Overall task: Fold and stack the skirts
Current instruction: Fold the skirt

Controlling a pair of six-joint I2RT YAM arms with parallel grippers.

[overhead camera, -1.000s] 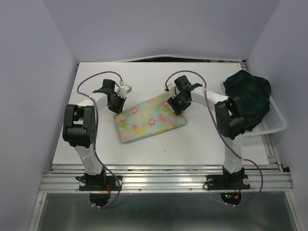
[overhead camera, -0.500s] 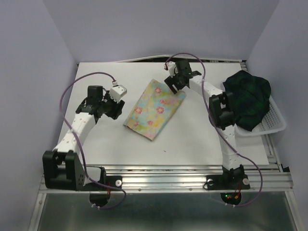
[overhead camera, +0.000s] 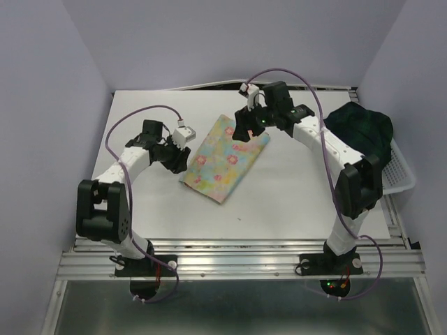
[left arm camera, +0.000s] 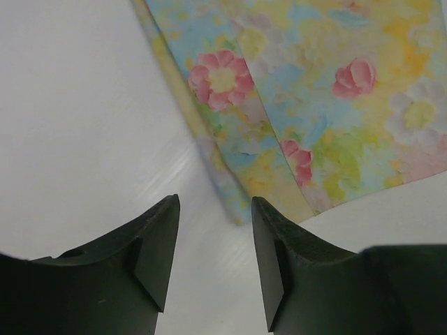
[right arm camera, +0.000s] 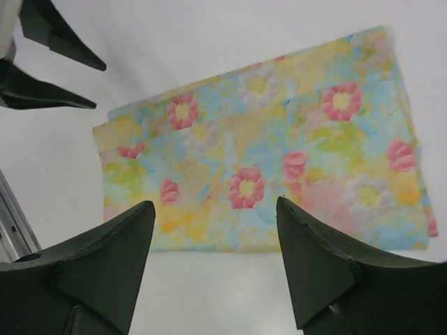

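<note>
The pale yellow flower-print skirt (overhead camera: pixel 225 157) lies folded flat as a slanted rectangle in the middle of the white table (overhead camera: pixel 293 202). My left gripper (overhead camera: pixel 179 159) is open just off the skirt's left corner, with only bare table between its fingers (left arm camera: pixel 213 202); the skirt (left arm camera: pixel 314 91) lies ahead of them. My right gripper (overhead camera: pixel 249 127) hovers open over the skirt's far end, nothing held (right arm camera: pixel 213 206), with the skirt (right arm camera: pixel 265 139) spread below. The dark plaid skirt (overhead camera: pixel 360 136) is bunched in a heap at the right.
A white mesh basket (overhead camera: pixel 399 180) at the table's right edge holds the plaid heap. Purple cables loop above both arms. Walls close in the table on the left, back and right. The left gripper's fingers (right arm camera: pixel 56 63) show at the top left of the right wrist view.
The floral skirt has turned from lying crosswise to a steeper slant nearer the back. Both grippers have opened and let go of it, and both arms have shifted pose.
</note>
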